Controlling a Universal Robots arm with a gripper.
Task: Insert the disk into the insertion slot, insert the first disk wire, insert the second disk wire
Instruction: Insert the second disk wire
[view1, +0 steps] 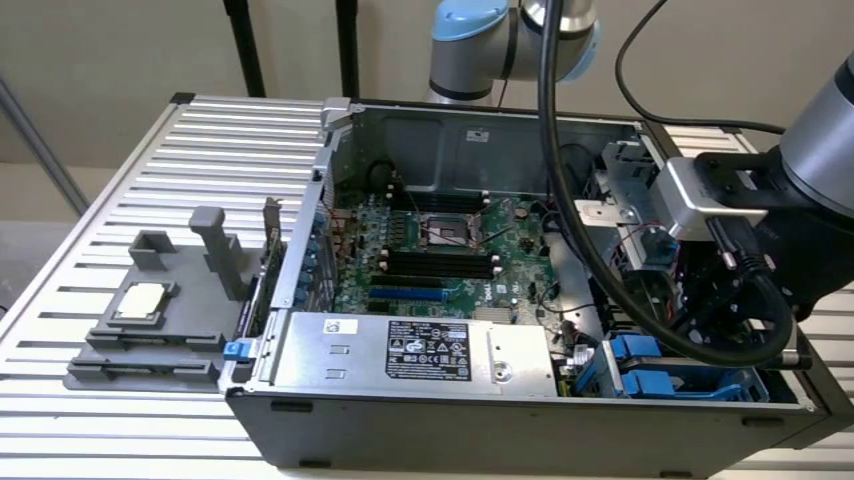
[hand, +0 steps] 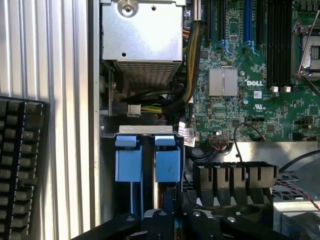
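The insertion slot (view1: 663, 380) is the grey metal cage with blue plastic parts at the near corner of the open computer case, on the exterior view's right. In the wrist view its grey rim (hand: 145, 130) carries two blue tabs (hand: 127, 162) side by side. The disk's metal body is hidden, and I cannot tell whether it sits in the cage. My gripper (hand: 167, 204) hangs just past the blue tabs, by the cage's inner side, fingers shut, with nothing clearly held. A white connector (hand: 133, 110) on yellow and black wires lies beside the cage.
The silver power supply box with a black label (view1: 416, 350) fills the case's near side, and the green motherboard (view1: 441, 250) lies behind it. Black cables (view1: 627, 290) loop beside my wrist (view1: 747, 250). A grey fixture (view1: 160, 320) stands on the slatted table. A keyboard (hand: 20, 165) lies outside the case.
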